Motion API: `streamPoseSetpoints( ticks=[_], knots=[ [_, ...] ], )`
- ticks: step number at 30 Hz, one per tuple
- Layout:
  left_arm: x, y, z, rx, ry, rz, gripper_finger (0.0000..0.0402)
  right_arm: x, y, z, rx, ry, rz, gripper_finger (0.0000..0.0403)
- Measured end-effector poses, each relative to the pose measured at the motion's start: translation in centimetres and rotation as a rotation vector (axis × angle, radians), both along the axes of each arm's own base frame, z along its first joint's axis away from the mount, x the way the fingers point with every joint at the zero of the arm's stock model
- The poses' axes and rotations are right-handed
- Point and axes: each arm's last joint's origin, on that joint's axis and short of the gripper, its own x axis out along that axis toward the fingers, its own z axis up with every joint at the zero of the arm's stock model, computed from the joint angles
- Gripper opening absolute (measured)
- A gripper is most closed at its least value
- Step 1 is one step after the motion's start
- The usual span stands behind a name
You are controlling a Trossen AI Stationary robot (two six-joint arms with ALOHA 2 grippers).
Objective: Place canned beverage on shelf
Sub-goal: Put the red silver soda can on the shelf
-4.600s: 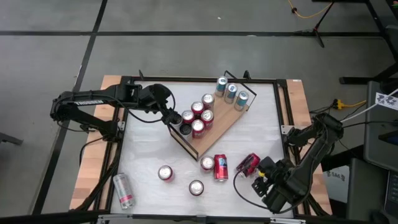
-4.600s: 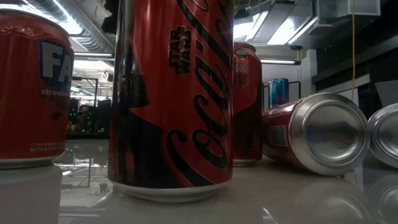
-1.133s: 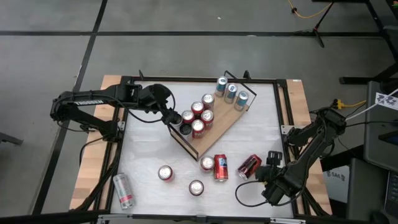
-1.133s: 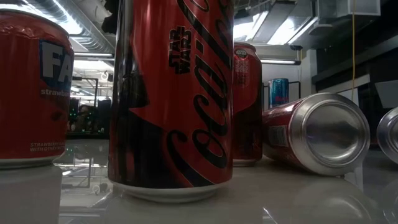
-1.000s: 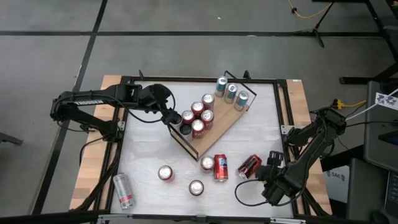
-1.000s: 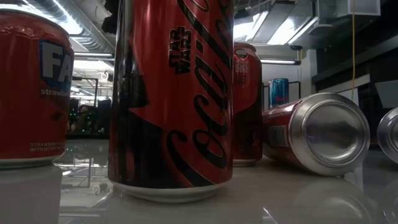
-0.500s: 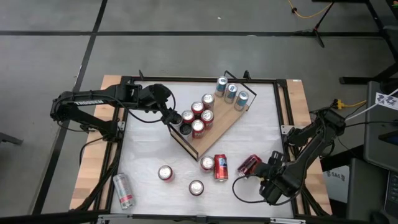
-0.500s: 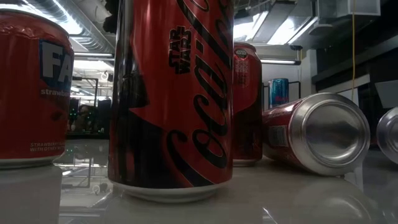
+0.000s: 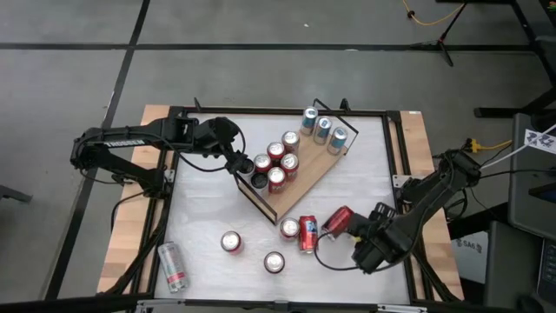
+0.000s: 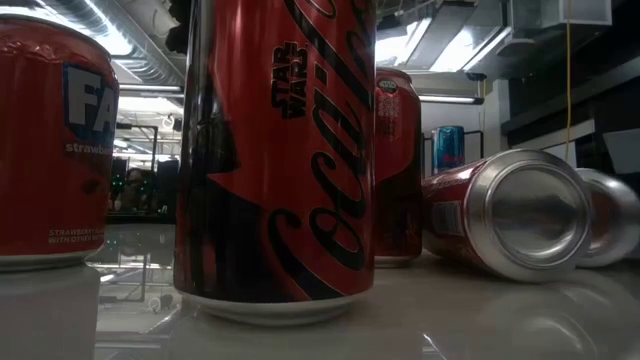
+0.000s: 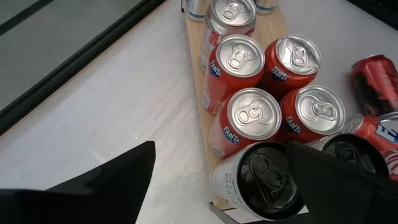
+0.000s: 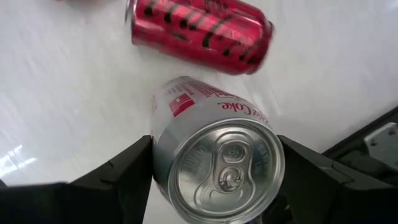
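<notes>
Silver Diet Coke can (image 9: 338, 219), raised near the desk's (image 9: 365, 174) front right corner, sits gripped between the right gripper's (image 9: 354, 228) fingers for transfer to the shelf (image 9: 306, 180) at desk centre; left gripper (image 9: 244, 164) waits wide open at the shelf's left end.

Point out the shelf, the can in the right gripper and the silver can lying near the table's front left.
shelf (image 9: 306, 184): high view, bare wood at its front edge.
can in the right gripper (image 12: 214, 163): right wrist view, its silver top.
silver can (image 9: 172, 266): high view, middle of its side.
</notes>
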Motion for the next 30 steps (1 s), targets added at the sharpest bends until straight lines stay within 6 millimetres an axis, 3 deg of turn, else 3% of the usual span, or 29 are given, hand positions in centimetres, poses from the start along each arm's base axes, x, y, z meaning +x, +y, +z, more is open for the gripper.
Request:
streamPoseSetpoints(
  ticks=[17,23,30],
  knots=[
    [0.0,0.0,0.0,-0.006,-0.001,-0.005,0.0354,3.3,-4.7,3.6,-0.044,-0.013,-0.008,0.0279],
    [0.0,0.0,0.0,-0.005,-0.001,-0.005,0.0354,5.4,-8.4,4.9,-0.061,-0.040,0.001,0.0279],
    [0.0,0.0,0.0,-0.005,0.000,-0.005,0.0354,7.4,-14.2,5.1,-0.105,-0.051,-0.054,0.0280]
  ],
)
